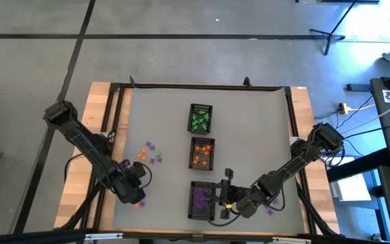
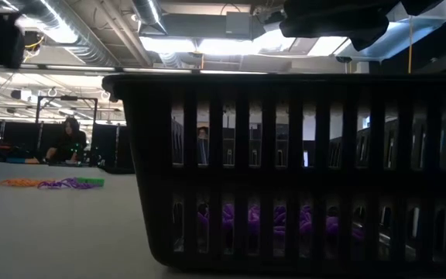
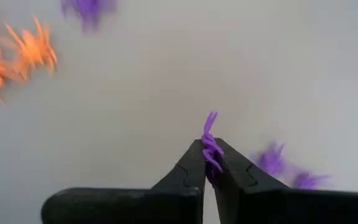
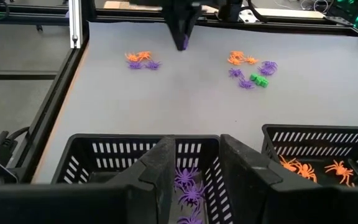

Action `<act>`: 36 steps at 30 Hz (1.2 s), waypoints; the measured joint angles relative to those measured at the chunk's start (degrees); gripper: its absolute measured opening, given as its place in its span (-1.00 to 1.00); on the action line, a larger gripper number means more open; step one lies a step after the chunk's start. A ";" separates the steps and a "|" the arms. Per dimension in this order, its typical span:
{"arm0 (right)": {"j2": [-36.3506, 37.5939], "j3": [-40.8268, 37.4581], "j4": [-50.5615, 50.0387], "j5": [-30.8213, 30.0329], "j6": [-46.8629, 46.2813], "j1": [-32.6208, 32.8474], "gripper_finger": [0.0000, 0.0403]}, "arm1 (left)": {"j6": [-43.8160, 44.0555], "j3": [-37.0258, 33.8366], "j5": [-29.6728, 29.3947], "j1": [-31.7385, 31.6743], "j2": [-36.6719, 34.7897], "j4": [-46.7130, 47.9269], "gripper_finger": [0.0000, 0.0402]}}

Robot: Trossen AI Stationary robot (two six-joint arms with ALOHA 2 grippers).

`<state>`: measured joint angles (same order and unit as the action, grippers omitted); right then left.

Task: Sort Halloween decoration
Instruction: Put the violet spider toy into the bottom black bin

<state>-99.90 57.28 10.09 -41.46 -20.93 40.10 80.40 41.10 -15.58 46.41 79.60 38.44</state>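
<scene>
Clearly the sorting is well along but not finished. Three black trays stand in a row down the middle of the table: the far tray (image 1: 200, 118) holds green trinkets, the middle tray (image 1: 202, 153) orange ones, and the near tray (image 1: 201, 200) purple spiders (image 4: 185, 186). Still loose on the grey table (image 1: 249, 129) is a small scatter of orange, purple and green trinkets (image 1: 149, 153) to the left of the trays (a few more purple bits (image 1: 271, 209) lie by the right arm).

The left gripper (image 1: 138, 196) hangs low near the table's front left edge, its fingers closed tight on a single purple spider (image 3: 211, 147), so one more piece looks to be on its way to the purple tray. The right gripper (image 4: 191, 165) hovers over the near tray's rim with its fingers spread apart and nothing between them.

The table top is plain matte grey, framed by dark rails with bare wood strips at both sides. Beyond it lies a grey floor with dark seams, cables and a stand at the right; the low view shows a lit workshop ceiling and a seated person (image 2: 70, 138) far back.
</scene>
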 joint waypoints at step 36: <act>4.26 11.04 -23.01 -23.94 -1.55 10.92 -0.39 | -61.15 37.06 6.59 -17.91 27.70 -26.62 -0.59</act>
<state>-95.64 68.31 -12.92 -65.40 -22.48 51.02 19.25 78.16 -8.99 28.50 107.30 11.82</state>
